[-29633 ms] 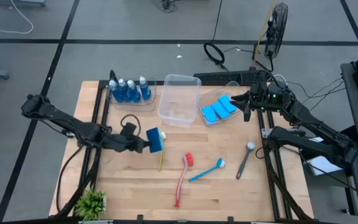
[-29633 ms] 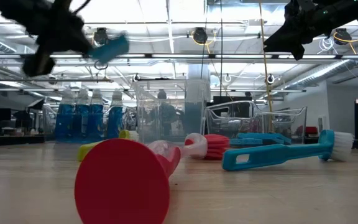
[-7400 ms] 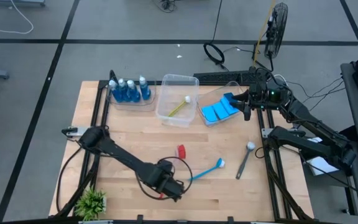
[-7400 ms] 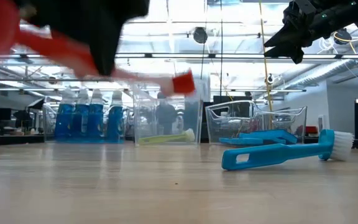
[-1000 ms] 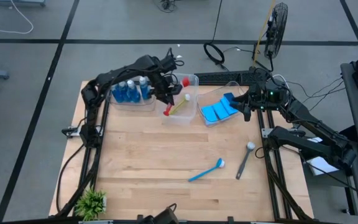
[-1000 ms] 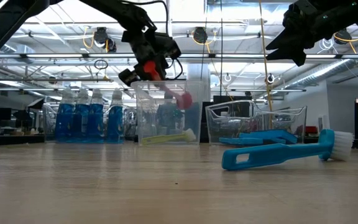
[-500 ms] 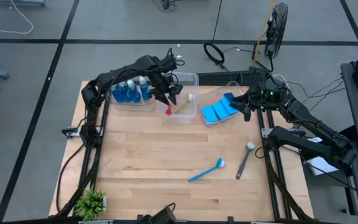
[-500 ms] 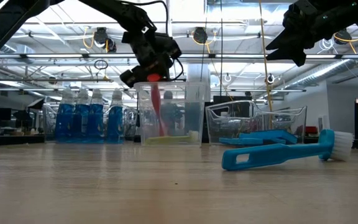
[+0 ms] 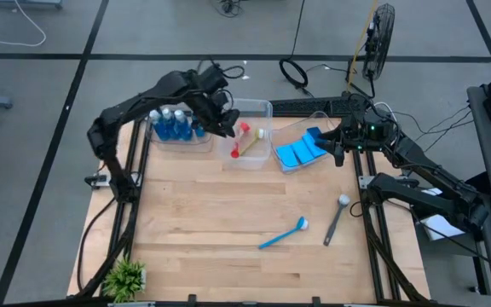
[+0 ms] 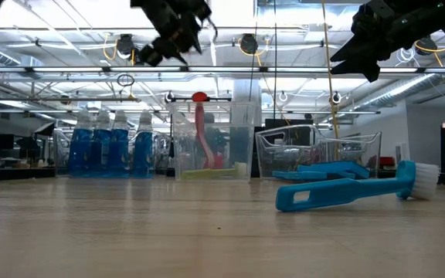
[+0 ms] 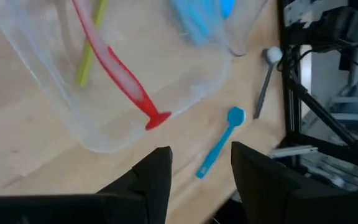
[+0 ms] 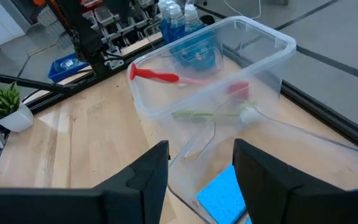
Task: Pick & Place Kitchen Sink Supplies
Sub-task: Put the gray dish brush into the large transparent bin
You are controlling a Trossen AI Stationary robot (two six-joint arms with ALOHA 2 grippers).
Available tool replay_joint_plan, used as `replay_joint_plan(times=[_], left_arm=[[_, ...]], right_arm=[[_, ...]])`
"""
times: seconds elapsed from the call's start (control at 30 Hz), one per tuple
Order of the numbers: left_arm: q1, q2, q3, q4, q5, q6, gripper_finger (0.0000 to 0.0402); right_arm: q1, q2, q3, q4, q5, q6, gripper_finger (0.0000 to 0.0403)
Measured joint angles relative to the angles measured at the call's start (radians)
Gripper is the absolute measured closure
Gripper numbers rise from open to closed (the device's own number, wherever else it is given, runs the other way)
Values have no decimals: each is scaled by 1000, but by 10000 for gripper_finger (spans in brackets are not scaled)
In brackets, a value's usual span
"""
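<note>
The red brush (image 9: pixel 240 141) stands tilted in the middle clear tub (image 9: pixel 250 106). Its bristle head (image 10: pixel 215 161) is on the tub's floor and its round handle end (image 10: pixel 199 97) leans at the rim. A yellow-green brush (image 11: pixel 91 46) lies beside it. My left gripper (image 9: pixel 226 126) hangs open above the tub's left side, with nothing between its fingers (image 11: pixel 151 180). A blue brush (image 9: pixel 284 232) and a grey brush (image 9: pixel 337 217) lie on the table. The blue bottles (image 9: pixel 176 126) stand in the left tub and the blue sponges (image 9: pixel 301 149) lie in the right tub. My right gripper (image 9: pixel 337 147) waits open by the sponge tub.
A small green plant (image 9: pixel 126 277) stands at the table's near left corner. Bare wood lies between the tubs and the two loose brushes. Black frame rails run along the table's left and right sides.
My left gripper has let go of the red brush and has risen, drawing back toward the table's left. The brush has dropped head-first into the middle tub and now leans there with its round end at the rim.
</note>
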Motion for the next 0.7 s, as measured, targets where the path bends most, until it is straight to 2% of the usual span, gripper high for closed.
replay_joint_plan(times=[0.13, 0.3, 0.4, 0.7], left_arm=[[-65, -84, 0, 17, -148, 48, 236], [-170, -154, 0, 15, -409, 133, 236], [-234, -174, 0, 14, -530, 172, 236], [-404, -162, 0, -2, -721, 226, 236]], right_arm=[[0, 0, 0, 12, -76, -33, 234], [5, 0, 0, 30, -198, -43, 234], [34, 0, 0, 48, -232, -43, 234], [209, -1, 0, 56, -227, -36, 234]])
